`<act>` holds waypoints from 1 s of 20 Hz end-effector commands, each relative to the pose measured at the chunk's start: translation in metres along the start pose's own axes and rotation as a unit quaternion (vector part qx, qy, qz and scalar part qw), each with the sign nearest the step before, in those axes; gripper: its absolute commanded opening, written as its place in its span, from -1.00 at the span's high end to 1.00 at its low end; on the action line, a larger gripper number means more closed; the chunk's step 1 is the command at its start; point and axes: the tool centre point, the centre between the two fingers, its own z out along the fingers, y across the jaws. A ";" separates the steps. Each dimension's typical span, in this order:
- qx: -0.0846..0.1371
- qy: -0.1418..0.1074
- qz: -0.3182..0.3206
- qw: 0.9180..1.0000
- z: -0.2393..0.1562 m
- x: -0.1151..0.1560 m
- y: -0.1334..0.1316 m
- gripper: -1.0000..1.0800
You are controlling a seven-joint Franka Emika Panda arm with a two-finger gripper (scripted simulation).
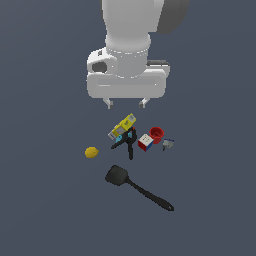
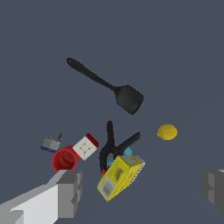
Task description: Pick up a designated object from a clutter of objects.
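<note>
The small red cup [image 1: 156,134] [image 2: 64,159] stands upright in the clutter, touching the multicoloured cube [image 1: 145,143] [image 2: 86,146]. Beside them lie a yellow box [image 1: 123,126] [image 2: 119,176], a black clamp [image 1: 127,141] [image 2: 114,146] and a tiny grey-blue piece [image 1: 168,144] [image 2: 51,143]. My gripper [image 1: 126,103] [image 2: 142,188] hangs open above the group, apart from everything, with nothing between its fingers [image 2: 70,193]. It sits over the yellow box, with the cup a little toward the exterior view's right.
A yellow lemon [image 1: 91,152] [image 2: 167,131] lies alone toward the exterior view's left. A black spatula [image 1: 137,187] [image 2: 107,86] stretches across the floor on the near side of the group. All rests on a plain dark grey surface [image 1: 45,200].
</note>
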 end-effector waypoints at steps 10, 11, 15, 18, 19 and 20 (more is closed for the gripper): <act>-0.002 0.000 -0.013 1.000 0.010 0.000 -0.006 -0.92; -0.002 0.000 -0.016 1.000 0.013 0.000 -0.008 -0.92; -0.003 -0.001 -0.034 0.999 0.033 -0.001 -0.021 -0.92; -0.003 -0.002 -0.053 0.999 0.053 -0.003 -0.034 -0.92; -0.003 -0.002 -0.060 0.998 0.060 -0.004 -0.039 -0.92; -0.003 -0.002 -0.068 0.998 0.068 -0.006 -0.044 -0.92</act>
